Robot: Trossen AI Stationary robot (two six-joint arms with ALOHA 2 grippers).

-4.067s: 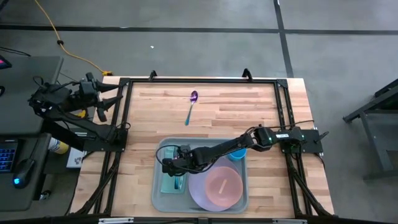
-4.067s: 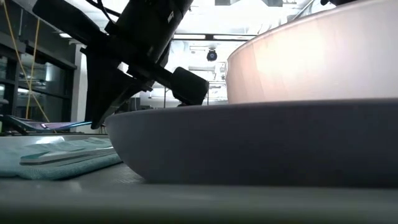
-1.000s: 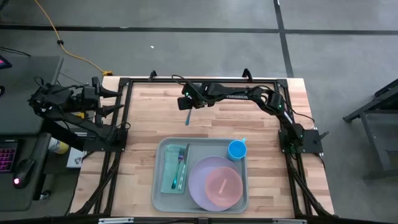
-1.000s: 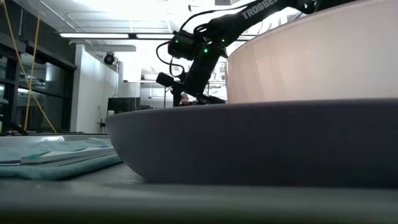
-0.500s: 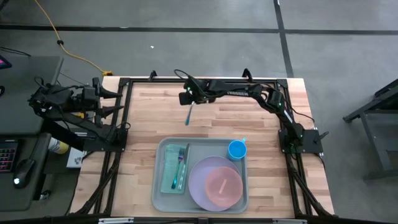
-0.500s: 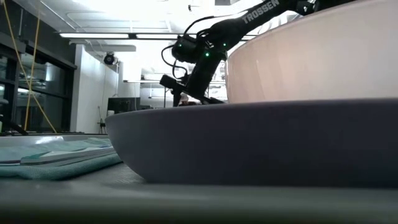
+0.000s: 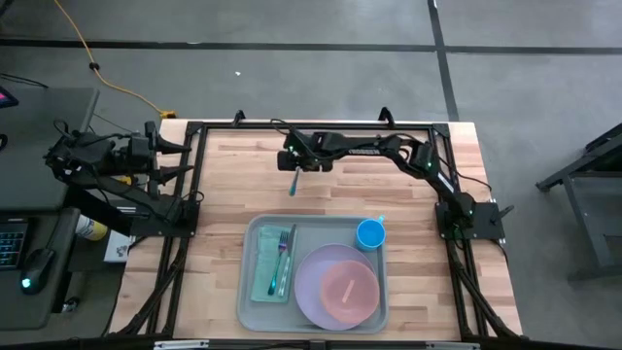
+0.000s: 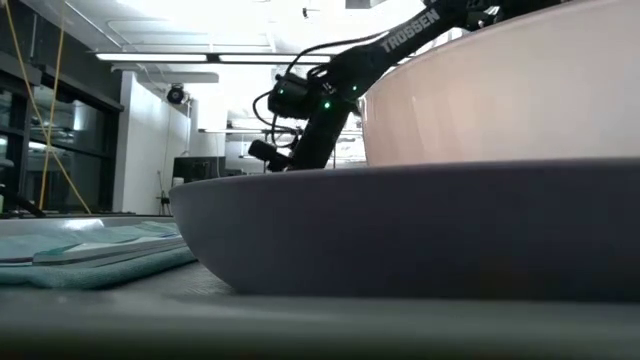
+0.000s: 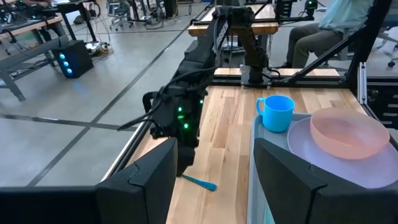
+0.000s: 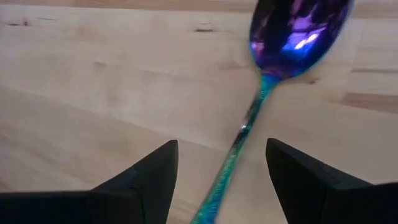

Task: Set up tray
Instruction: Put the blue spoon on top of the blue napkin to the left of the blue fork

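The pale grey-green tray (image 7: pixel 245 292) lies at the table's near middle. It carries a teal napkin (image 7: pixel 264 272) with a fork (image 7: pixel 283 255) on it, a lavender plate (image 7: pixel 313 297) with a pink bowl (image 7: pixel 348 290) on it, and a blue cup (image 7: pixel 370 234). An iridescent blue-purple spoon (image 10: pixel 292 31) lies flat on the wood toward the far edge. My right gripper (image 10: pixel 221 186) is open just above it, slanting down, one finger on each side of the handle (image 10: pixel 239 140) without touching. My left gripper (image 9: pixel 214 180) waits open off the table's left edge.
Black frame rails (image 7: pixel 194 175) run along the table's left, far and right edges. Bare wood (image 7: pixel 389 190) lies between the spoon and the tray. A seated person (image 9: pixel 323 31) shows beyond the table in the left wrist view.
My right gripper has moved from over the tray to the spoon at the far side of the table, and its wrist has rolled slightly. The spoon has stayed where it lay.
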